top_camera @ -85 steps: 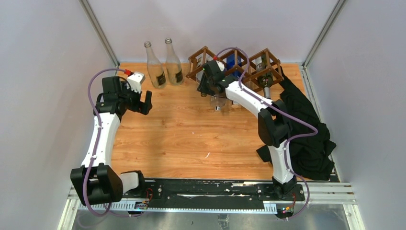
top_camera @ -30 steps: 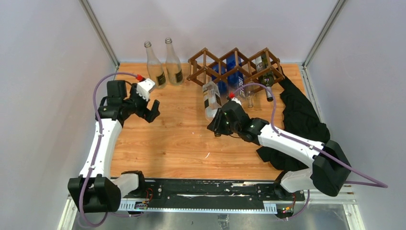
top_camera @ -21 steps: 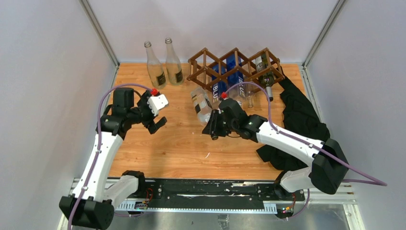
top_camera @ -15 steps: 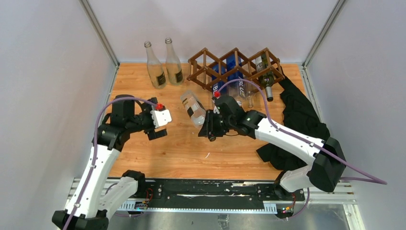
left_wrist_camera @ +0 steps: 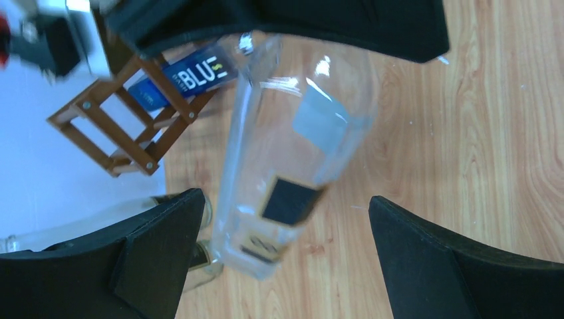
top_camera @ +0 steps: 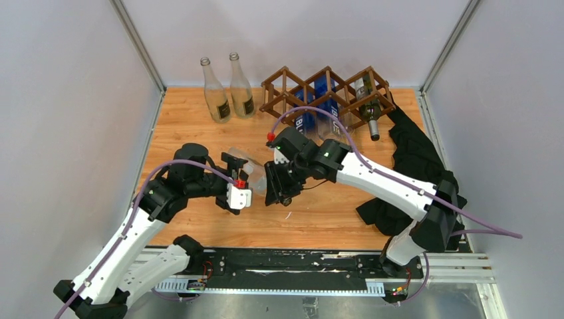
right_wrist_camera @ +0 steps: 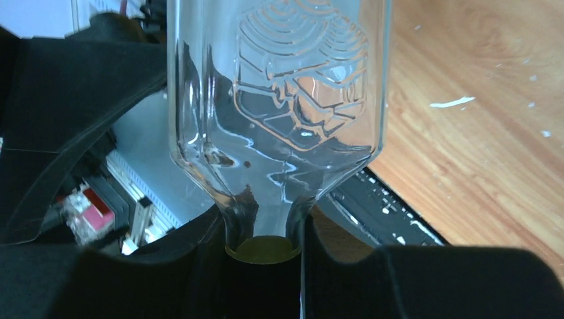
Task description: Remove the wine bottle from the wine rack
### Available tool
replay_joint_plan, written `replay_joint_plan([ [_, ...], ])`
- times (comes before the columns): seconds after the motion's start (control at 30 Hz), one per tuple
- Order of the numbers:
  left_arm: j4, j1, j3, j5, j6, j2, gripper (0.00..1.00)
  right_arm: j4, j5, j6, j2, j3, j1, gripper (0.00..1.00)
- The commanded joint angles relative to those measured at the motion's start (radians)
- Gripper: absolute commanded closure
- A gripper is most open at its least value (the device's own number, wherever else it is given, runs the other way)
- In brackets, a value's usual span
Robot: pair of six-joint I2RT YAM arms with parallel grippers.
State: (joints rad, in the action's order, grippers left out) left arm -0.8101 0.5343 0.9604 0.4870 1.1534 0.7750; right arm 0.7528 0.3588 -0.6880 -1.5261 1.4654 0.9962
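The clear glass wine bottle is out of the brown wooden wine rack and held over the middle of the table. My right gripper is shut on its neck; in the right wrist view the neck is pinched between the black fingers of that gripper. My left gripper stands open with its jaws on either side of the bottle's body, apart from the glass. The left fingers flank the bottle's base end. The rack shows behind it.
A blue bottle and a dark green bottle lie in the rack. Two clear bottles stand upright at the back left. A black cloth lies along the right side. Grey walls enclose the table.
My right arm has carried the bottle away from the rack, forward and to the left. My left arm has swung right and forward, bringing its open jaws around the bottle's body.
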Motion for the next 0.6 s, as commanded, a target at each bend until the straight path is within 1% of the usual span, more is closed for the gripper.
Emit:
replay_joint_plan([
  [0.0, 0.045, 0.061, -0.031, -0.022, -0.019, 0.0, 0.0, 0.012, 0.052, 0.083, -0.034, 0.126, 0.067, 1.0],
  [0.17, 0.046, 0.117, -0.065, -0.059, -0.049, -0.005, 0.0, 0.012, 0.06, 0.106, -0.087, 0.208, 0.102, 1.0],
  [0.43, -0.001, 0.122, -0.117, -0.065, -0.011, -0.029, 0.0, 0.028, 0.104, 0.134, -0.135, 0.292, 0.105, 1.0],
  [0.5, 0.0, 0.122, -0.118, -0.062, 0.007, -0.025, 0.03, 0.028, 0.123, 0.14, -0.155, 0.311, 0.108, 1.0],
  [0.57, 0.0, 0.123, -0.109, -0.067, 0.021, -0.012, 0.13, 0.036, 0.149, 0.145, -0.18, 0.332, 0.109, 1.0],
])
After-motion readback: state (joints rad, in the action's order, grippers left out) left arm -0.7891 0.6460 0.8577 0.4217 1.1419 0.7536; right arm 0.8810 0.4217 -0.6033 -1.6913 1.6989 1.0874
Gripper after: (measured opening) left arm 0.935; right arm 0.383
